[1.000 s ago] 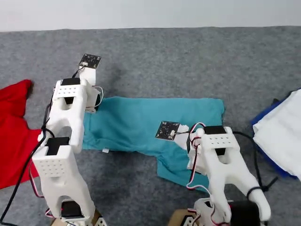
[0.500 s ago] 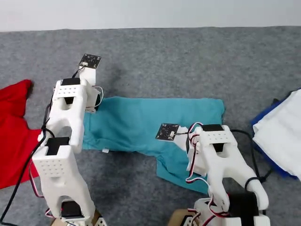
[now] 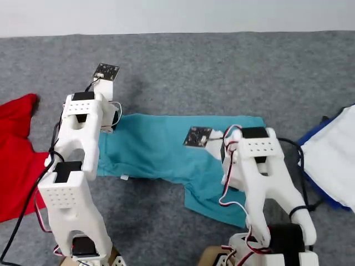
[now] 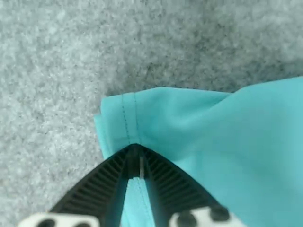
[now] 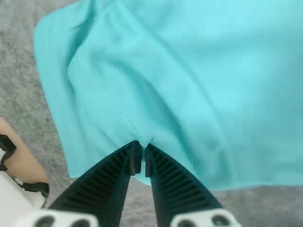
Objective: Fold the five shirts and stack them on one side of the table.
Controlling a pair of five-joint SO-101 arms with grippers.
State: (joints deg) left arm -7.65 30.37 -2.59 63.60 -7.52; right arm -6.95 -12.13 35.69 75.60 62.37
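1 creased teal shirt (image 3: 161, 147), flat, left tool (image 4: 135, 154) and right tool (image 5: 140, 153) tight on its edges

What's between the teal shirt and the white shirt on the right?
High view: right of the teal shirt, a bare strip of gray mat, then blue fabric peeking from under the white shirt.

Matt black ribbed plastic fingers (image 4: 163, 179) of my left pincer (image 4: 136, 151) close on the teal shirt (image 3: 161, 147), smooth matt thin cloth with a stitched hem, over the rough, fuzzy grey felt-like cover of the table (image 3: 222, 72).
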